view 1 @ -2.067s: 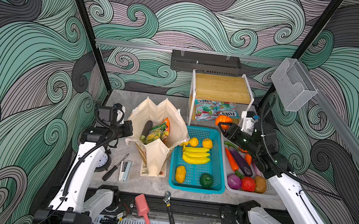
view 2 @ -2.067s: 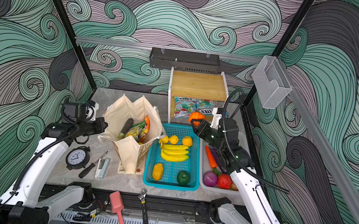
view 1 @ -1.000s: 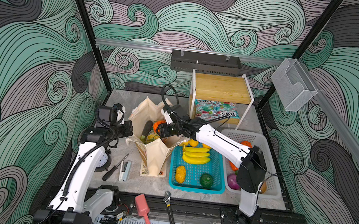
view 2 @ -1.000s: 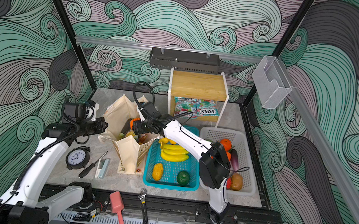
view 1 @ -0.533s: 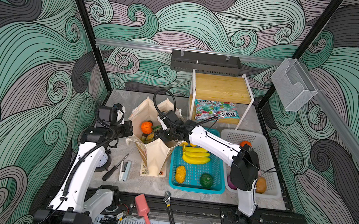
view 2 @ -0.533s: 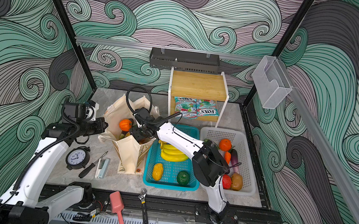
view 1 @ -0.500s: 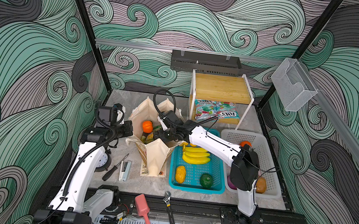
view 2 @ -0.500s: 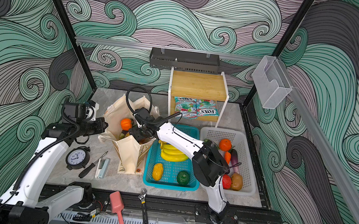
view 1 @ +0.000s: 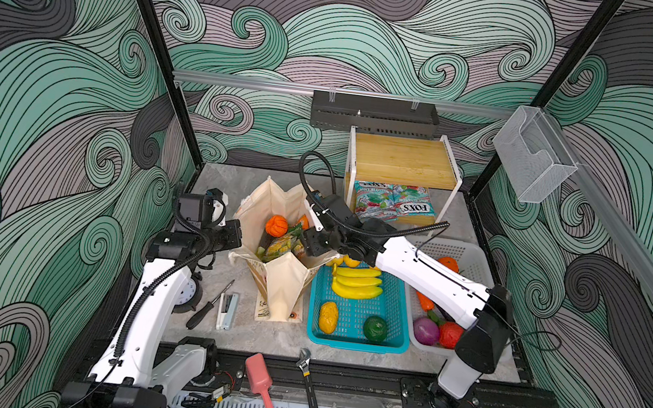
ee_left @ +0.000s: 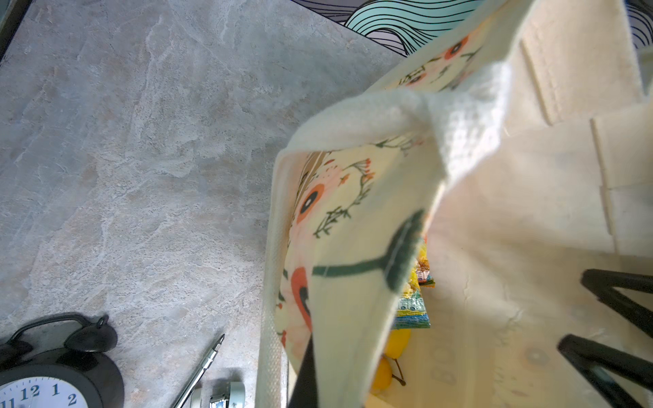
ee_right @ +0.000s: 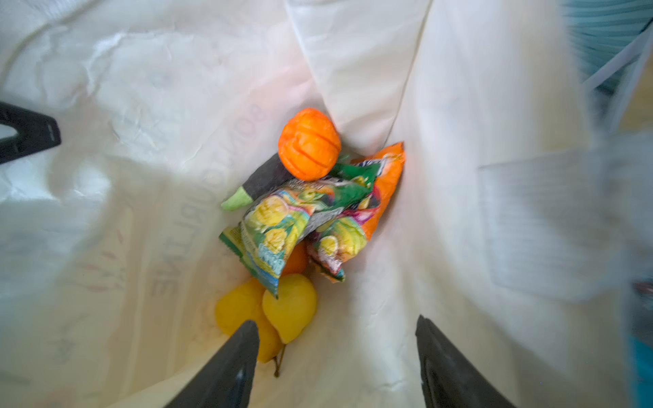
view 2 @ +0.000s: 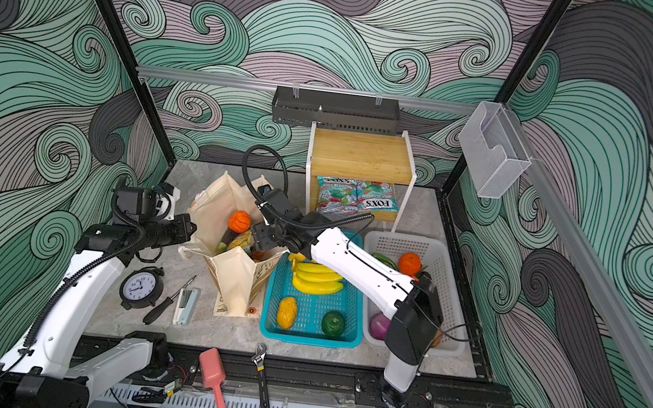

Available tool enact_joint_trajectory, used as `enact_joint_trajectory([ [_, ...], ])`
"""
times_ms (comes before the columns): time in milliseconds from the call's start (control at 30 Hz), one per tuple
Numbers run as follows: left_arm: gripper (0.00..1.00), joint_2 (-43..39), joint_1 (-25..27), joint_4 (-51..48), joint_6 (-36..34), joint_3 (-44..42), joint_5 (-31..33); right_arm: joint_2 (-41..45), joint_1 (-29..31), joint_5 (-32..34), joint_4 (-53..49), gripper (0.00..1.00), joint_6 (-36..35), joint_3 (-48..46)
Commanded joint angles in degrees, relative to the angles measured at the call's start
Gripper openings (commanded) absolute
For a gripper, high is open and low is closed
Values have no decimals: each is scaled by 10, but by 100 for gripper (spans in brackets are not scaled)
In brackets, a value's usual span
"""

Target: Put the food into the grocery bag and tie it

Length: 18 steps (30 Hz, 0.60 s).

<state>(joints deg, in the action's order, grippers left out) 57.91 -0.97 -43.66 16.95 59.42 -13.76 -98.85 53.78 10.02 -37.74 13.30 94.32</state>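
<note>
Cream floral canvas tote point(view 1: 280, 283) gapes open; left fingers point(view 1: 234, 234) clamp its rim, right fingers point(ee_right: 226, 364) spread wide and empty above the ribbed orange plastic fruit point(ee_right: 310, 143) inside.

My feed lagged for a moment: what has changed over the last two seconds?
The right gripper carried the ribbed orange fruit from near the shelf across to the bag and let it go; it now lies inside beside the packets. The left gripper stays shut on the bag's rim.
</note>
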Motion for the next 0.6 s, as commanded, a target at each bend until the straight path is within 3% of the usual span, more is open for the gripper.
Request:
enact_joint_trajectory([
  [0,0,-2,3,0,-6,-2,-10,44,-1,101,-22,93,-24,-43],
  [33,0,-2,3,-2,-5,-2,-12,56,-1,133,-22,99,-28,-56],
  [133,0,-4,3,1,-6,-2,-13,83,-1,157,-22,100,-67,-82],
  [333,0,-4,3,0,-5,-2,-10,161,-13,63,46,100,-102,-156],
  [467,0,-2,3,-2,-7,-2,-8,239,-67,-33,132,100,15,-232],
  [567,0,-2,3,0,-5,-3,-7,244,-140,-202,154,96,132,-252],
])
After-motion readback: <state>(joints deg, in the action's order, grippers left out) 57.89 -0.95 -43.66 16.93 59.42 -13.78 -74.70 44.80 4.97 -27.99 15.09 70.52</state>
